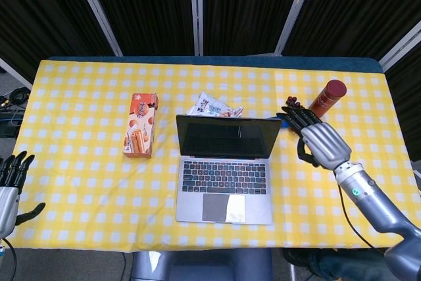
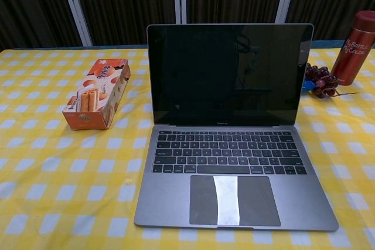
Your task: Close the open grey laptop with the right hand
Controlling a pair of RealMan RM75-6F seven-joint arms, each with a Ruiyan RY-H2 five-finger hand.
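- Right hand (image 1: pixel 317 141) hangs above the table just right of the laptop's screen, fingers half closed and pointing toward the far left, holding nothing; its silver back faces up and its forearm (image 1: pixel 368 199) runs off toward the near right corner.
- Left hand (image 1: pixel 9 187) sits at the near left edge of the head view, over the tablecloth's edge, fingers apart and empty.
- Nearest on the yellow checked tablecloth (image 1: pixel 79 162) is the grey laptop (image 1: pixel 224 181), at the middle of the near side with its front edge close to the table's rim.
- Its lid stands open and roughly upright, the dark screen (image 2: pixel 229 74) facing the robot; the keyboard (image 2: pixel 228 153) and trackpad (image 2: pixel 234 199) lie fully exposed.
- Left of the laptop, apart from it, an orange biscuit box (image 1: pixel 141 133) lies flat with its long side running near to far.
- Behind the screen, a crinkled snack packet (image 1: pixel 213 106) pokes out past the top edge of the lid.
- Beside the right corner of the lid lies a bunch of dark grapes (image 2: pixel 318 80); in the head view the right hand's fingers overlap it, but they do not touch it.
- Farther right stands a red bottle (image 1: pixel 327 99) with a dark red cap, upright, beyond the right hand.
- Dark curtains (image 1: pixel 243 4) close off the far side.
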